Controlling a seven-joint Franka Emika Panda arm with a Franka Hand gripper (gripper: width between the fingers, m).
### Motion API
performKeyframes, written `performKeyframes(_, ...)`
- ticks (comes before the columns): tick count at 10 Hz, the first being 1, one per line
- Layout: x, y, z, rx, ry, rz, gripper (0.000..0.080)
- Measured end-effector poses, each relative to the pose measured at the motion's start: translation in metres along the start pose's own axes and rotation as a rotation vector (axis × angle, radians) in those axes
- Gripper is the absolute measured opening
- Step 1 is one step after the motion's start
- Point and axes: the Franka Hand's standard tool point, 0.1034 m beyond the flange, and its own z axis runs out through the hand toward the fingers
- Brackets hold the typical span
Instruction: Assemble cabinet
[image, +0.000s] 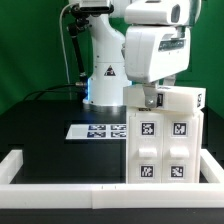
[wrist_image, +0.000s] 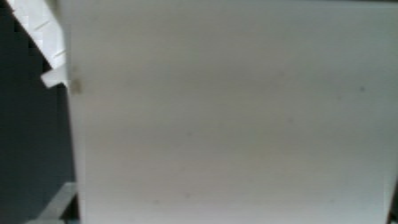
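Cabinet (image: 163, 140) is standing upright near the front of the black tabletop (image: 50, 135), tags facing the camera. The end effector (image: 153, 99) sits right at its top edge, one finger visible. Marker board (image: 98, 130) lies flat on the exterior view's left of it, with the white border rail (image: 60, 186) out front.

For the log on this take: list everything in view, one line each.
cabinet: one, white with black-and-white tags on its front, on the exterior view's right of the table; fills the wrist view.
marker board: one, white with tags, flat on the table beside the cabinet.
border rail: one, white, low, along the table's near edge and side.
table: one, black.
backdrop: green.
arm: one, white, above the cabinet.
tool: one, at the cabinet's top; one jaw visible.
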Motion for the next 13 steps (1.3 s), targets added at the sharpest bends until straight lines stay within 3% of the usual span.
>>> performKeyframes(7,-0.0007,0.0004,0.0005,-0.001,0.002,0.310,0.0557)
performKeyframes(8,-0.0016,0.0009,0.0008,0.008,0.014,0.383,0.0557)
performKeyframes(10,0.0004,0.0006,0.0009,-0.001,0.029,0.501,0.0557)
performKeyframes(13,0.0014,-0.0004,0.0009,0.020,0.043,0.696,0.0557)
